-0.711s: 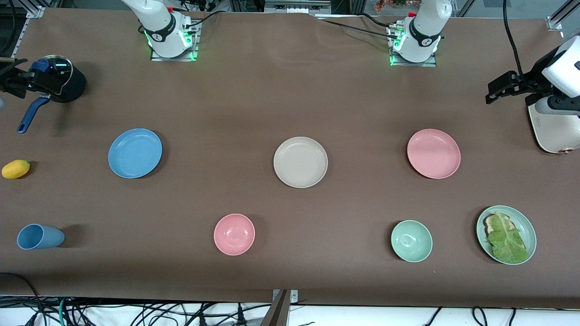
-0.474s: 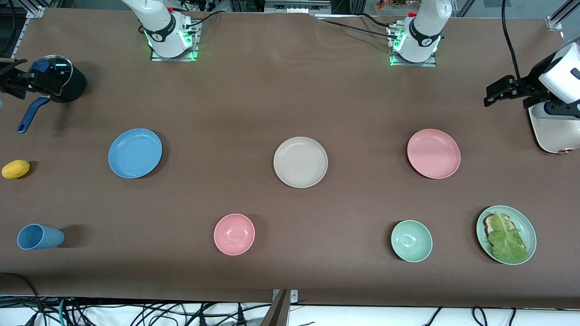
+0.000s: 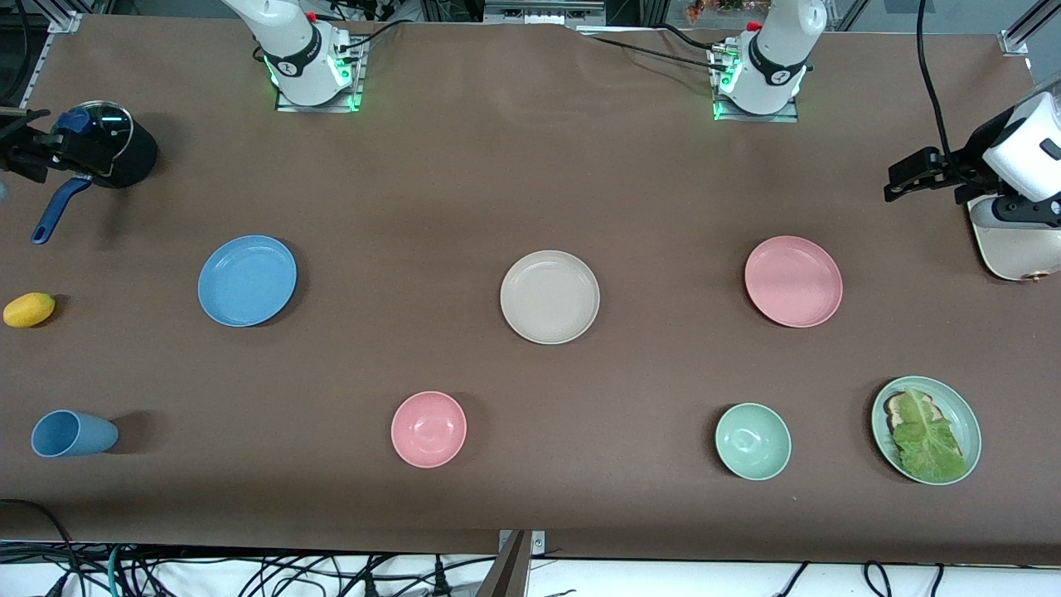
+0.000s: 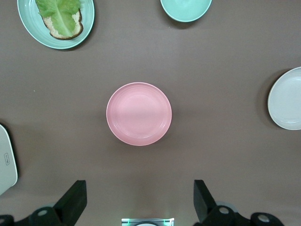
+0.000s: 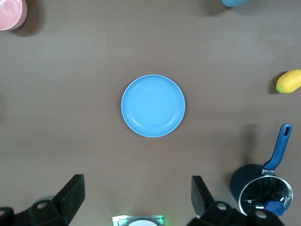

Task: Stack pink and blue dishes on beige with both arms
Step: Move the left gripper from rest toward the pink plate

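Black fingers of the left hand [image 4: 138, 200] stand spread wide and empty, high over the pink plate [image 4: 138, 114], which lies straight below it at the left arm's end of the surface [image 3: 497, 182]; the right hand [image 5: 137, 200], likewise agape and empty, hangs straight above the blue plate [image 5: 153, 106] at the right arm's end. Between them lies the beige plate [image 3: 549, 297], well apart from both, so each arm is nearer its own dish. Three flat plates count one of each colour, none stacked yet, with one pink bowl [image 3: 428, 429] and one green bowl [image 3: 753, 441] nearer the front camera.
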